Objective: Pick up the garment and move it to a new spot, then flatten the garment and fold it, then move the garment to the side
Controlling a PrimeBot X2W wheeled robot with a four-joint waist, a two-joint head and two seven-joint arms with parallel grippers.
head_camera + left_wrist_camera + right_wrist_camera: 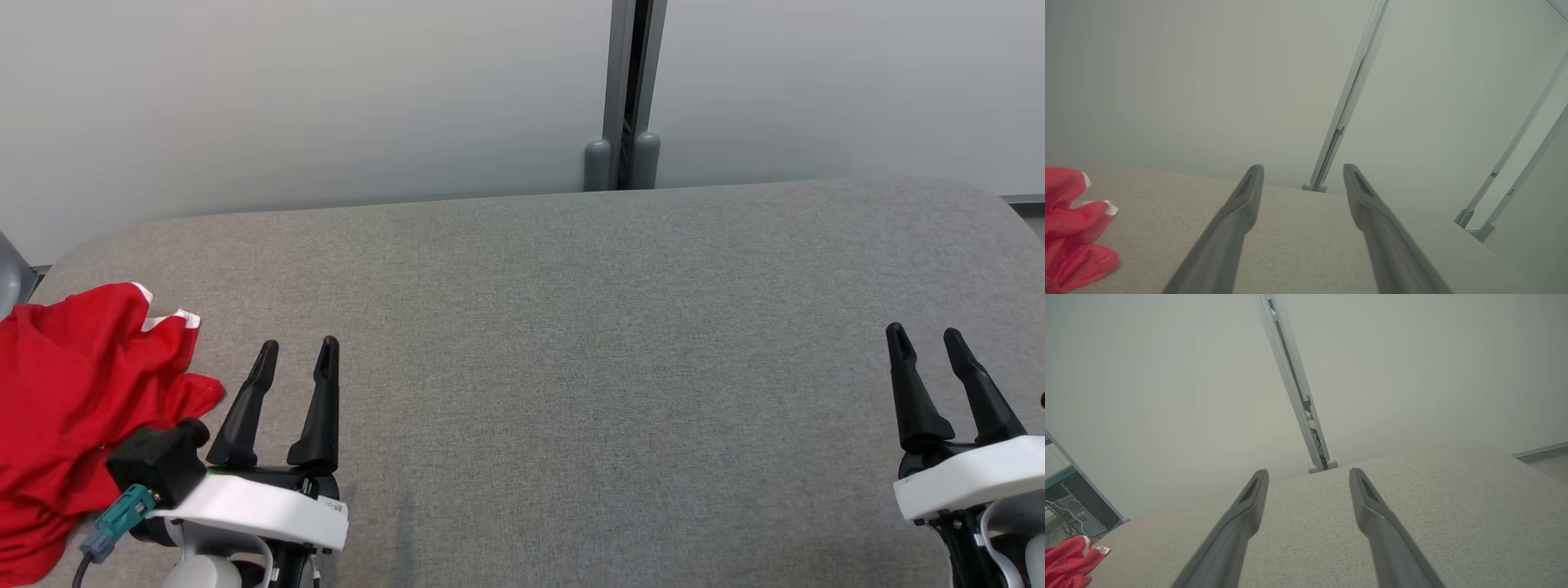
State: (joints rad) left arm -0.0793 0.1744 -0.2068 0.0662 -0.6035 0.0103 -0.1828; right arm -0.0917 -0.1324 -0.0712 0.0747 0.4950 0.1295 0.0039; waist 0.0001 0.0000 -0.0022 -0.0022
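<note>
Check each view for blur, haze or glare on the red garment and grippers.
Head view: sharp, evenly lit, no glare; garment, left gripper and right gripper crisp. Left wrist view: hazy, washed out; fingers and garment soft. Right wrist view: similar haze, its fingers blurred, grey surface weave clearer.

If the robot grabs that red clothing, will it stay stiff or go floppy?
Probably floppy: the red clothing lies crumpled in soft folds, so it should droop when lifted. It looks thin, so likely light. The grey fabric surface may stop it sliding.
</note>
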